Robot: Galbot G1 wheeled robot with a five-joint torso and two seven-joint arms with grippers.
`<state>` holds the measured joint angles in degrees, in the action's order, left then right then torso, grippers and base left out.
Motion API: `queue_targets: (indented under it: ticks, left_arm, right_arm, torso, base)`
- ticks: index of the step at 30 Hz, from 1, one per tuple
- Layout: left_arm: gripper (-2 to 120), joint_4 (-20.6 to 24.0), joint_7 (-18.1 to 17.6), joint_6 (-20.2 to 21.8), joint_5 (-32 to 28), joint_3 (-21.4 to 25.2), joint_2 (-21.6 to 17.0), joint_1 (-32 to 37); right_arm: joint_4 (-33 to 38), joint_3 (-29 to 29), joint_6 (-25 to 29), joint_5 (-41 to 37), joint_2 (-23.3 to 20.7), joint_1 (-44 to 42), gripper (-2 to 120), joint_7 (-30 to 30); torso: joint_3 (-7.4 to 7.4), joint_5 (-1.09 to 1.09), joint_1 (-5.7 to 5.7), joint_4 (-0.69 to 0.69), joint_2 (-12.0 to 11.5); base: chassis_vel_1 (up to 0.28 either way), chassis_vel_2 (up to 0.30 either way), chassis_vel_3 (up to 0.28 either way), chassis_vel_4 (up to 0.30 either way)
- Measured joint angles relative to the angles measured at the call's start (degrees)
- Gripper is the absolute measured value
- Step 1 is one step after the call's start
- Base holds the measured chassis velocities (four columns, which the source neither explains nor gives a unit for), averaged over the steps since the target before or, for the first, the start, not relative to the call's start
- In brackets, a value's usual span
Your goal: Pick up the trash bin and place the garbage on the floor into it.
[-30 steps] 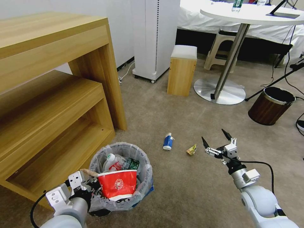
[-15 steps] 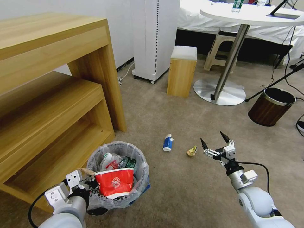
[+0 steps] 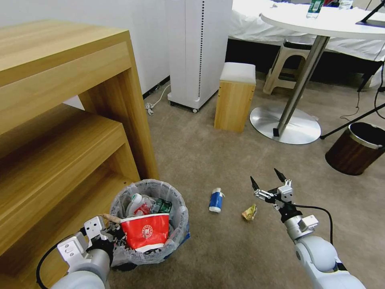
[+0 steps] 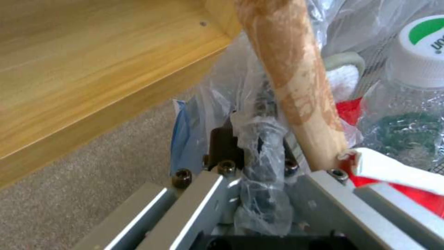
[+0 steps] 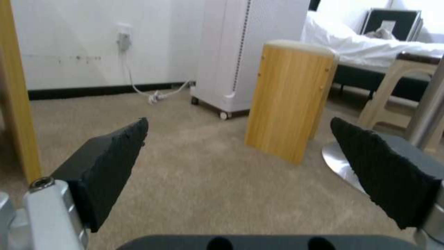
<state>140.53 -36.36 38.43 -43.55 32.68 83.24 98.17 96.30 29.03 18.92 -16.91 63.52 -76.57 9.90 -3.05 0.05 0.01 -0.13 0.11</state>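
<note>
1. The trash bin is held at its bagged rim by the left gripper, clamped tight.
2. The right gripper is held wide open and empty, near a crumpled wrapper.
3. Cup, bottles and stick are already binned; wrapper and blue can remain on the floor.

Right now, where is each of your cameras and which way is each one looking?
Head view: on my head, looking forward and down at the floor; both arms show, the left gripper at the trash bin, the right gripper open above the floor.
Left wrist view: on my left wrist, looking at the bin's rim clamped in my fingers.
Right wrist view: on my right wrist, facing across the room between my open fingers.
Shared: head and right wrist views both show the wooden stool.
</note>
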Motion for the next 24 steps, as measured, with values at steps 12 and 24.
queue_targets:
  ticks: [12,24]
  left_arm:
    - [0,-0.21,0.38,-0.48,2.06,-1.59,0.43,0.49]
    - [0,0.38,1.0,-1.09,4.62,-3.21,1.36,1.91]
  right_arm:
    - [-3.66,-3.33,-10.48,-7.47,0.78,2.23,100,-1.03]
    - [-13.04,-4.91,-36.69,-15.7,5.95,13.86,100,-0.69]
  torso:
    - [0.03,-0.01,-0.01,-0.02,0.0]
    - [0.03,-0.01,-0.01,-0.01,0.0]
  base:
    - [0.012,-0.013,-0.011,0.008]
    - [0.0,0.0,0.0,0.0]
